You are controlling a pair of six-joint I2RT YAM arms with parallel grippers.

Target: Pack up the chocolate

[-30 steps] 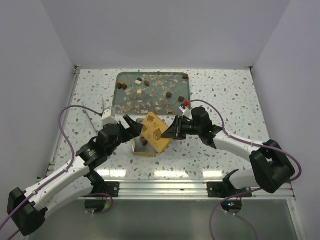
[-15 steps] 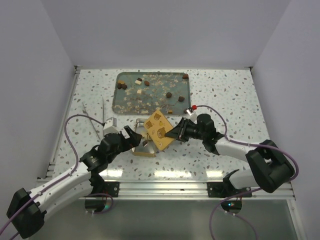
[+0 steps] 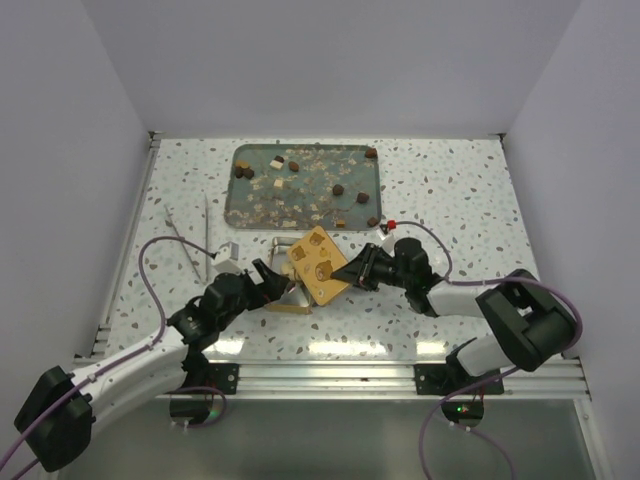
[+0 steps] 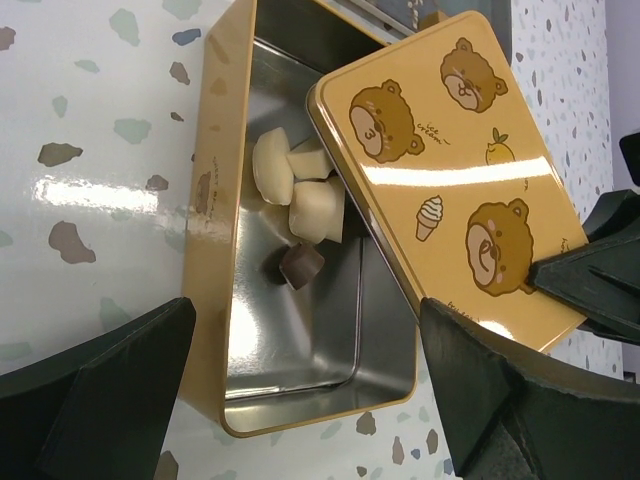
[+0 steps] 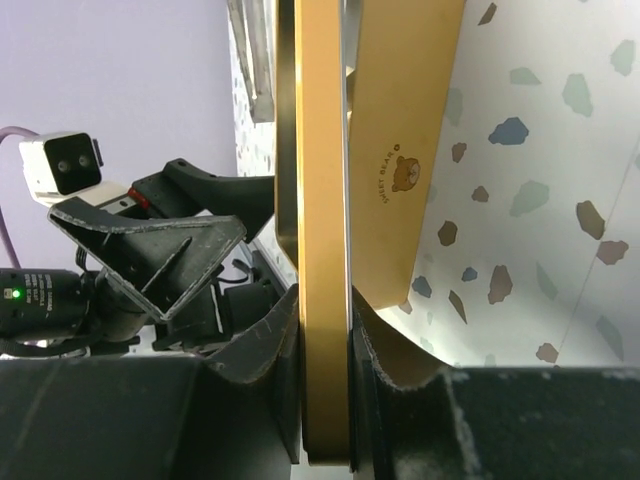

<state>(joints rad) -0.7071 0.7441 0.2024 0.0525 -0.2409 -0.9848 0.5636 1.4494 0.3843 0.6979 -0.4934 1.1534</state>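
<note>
The gold tin (image 4: 212, 250) stands open on the table and holds three cream-white chocolate pieces (image 4: 318, 208) and one dark piece (image 4: 298, 266). It also shows in the top view (image 3: 283, 303). My left gripper (image 4: 300, 400) is open and empty, its fingers straddling the tin's near end; in the top view it (image 3: 272, 283) sits left of the tin. My right gripper (image 5: 325, 370) is shut on the edge of the bear-printed gold lid (image 4: 450, 180) and holds it tilted over the tin's right side (image 3: 318, 265). More chocolate pieces (image 3: 338, 189) lie on the tray (image 3: 232, 190).
The dark tray at the back also has a pale printed pattern. Two thin white sticks (image 3: 205, 225) lie on the table left of the tray. The left arm's cable (image 3: 150, 290) loops beside them.
The right arm has dropped lower and brought the lid down closer over the tin. The left gripper has dropped lower, still open.
</note>
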